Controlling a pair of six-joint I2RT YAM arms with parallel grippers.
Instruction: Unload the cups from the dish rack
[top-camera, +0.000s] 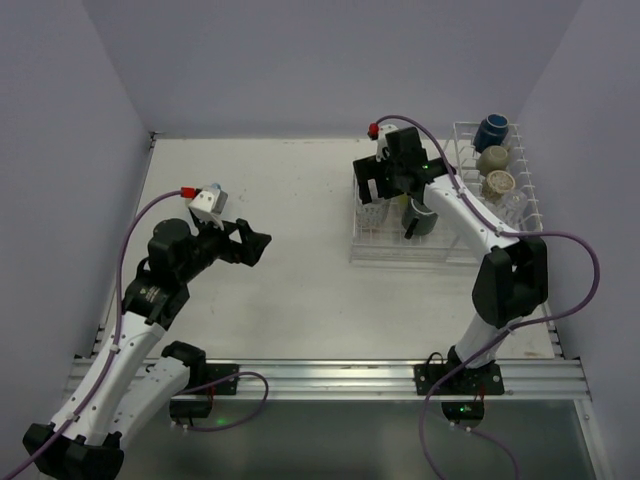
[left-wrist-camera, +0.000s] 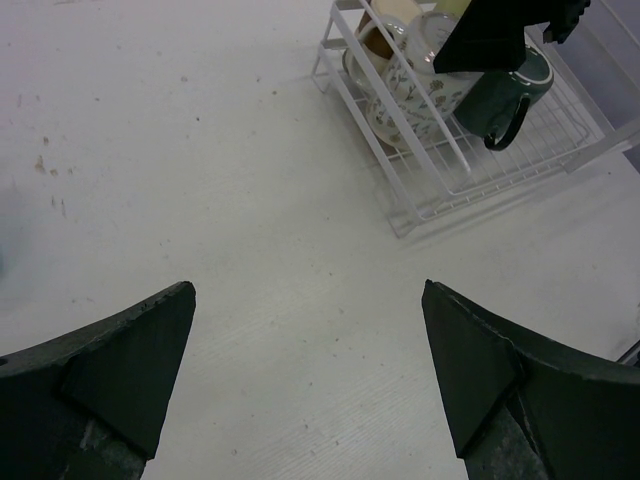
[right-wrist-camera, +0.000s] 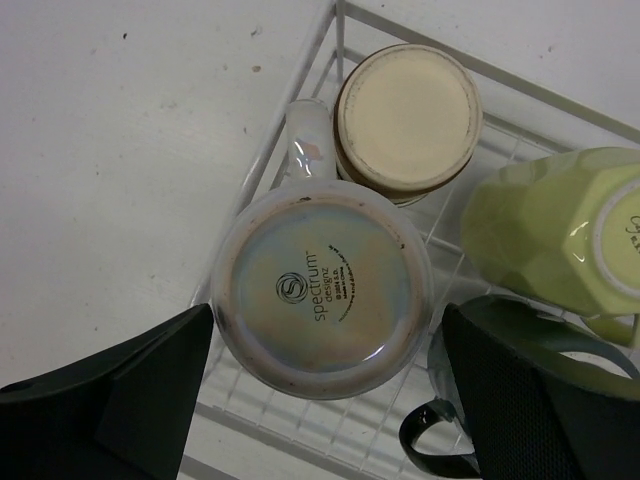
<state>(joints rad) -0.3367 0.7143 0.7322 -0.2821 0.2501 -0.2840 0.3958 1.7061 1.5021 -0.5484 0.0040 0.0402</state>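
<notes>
The white wire dish rack (top-camera: 400, 252) stands at the right, its low grid section near the middle and its taller basket (top-camera: 528, 190) at the far right. In the right wrist view an upside-down pale iridescent cup (right-wrist-camera: 322, 290) stands on the low grid, with a beige-brown cup (right-wrist-camera: 407, 118), a pale green cup (right-wrist-camera: 550, 230) and a dark mug (right-wrist-camera: 435, 450) round it. My right gripper (right-wrist-camera: 325, 335) is open, one finger on each side of the pale cup. A navy cup (top-camera: 492, 132) and beige cups (top-camera: 496, 170) sit in the basket. My left gripper (top-camera: 252, 246) is open and empty over the table.
The left wrist view shows bare white table under the left gripper (left-wrist-camera: 308, 292), and the rack (left-wrist-camera: 440, 190) with patterned cups (left-wrist-camera: 400, 100) and the dark mug (left-wrist-camera: 505, 95) at upper right. Grey walls close in the table on three sides.
</notes>
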